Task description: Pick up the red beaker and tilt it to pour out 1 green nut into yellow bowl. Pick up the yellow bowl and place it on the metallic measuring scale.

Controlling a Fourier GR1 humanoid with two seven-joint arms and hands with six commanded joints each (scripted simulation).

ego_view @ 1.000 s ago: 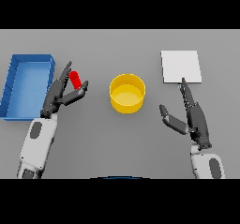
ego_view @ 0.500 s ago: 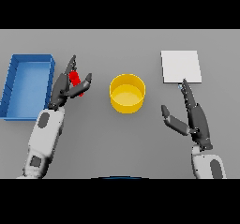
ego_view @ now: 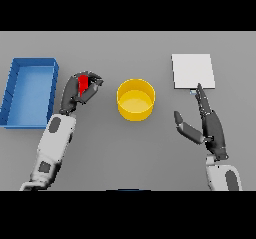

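Beaker (ego_view: 83,83), red: clamped in the curled left robot hand (ego_view: 80,92), just left of the bowl (ego_view: 135,100), placed for tilting toward it; bowl, yellow: mid-desk (ego_view: 130,148), between beaker and scale (ego_view: 193,71) (pale square, far right); right robot hand (ego_view: 207,125): fingers straight and apart, idle below scale; blue tray (ego_view: 30,66): far left.

Left hand (ego_view: 79,94) fingers curl round the red beaker (ego_view: 83,83), left of the yellow bowl (ego_view: 135,100).
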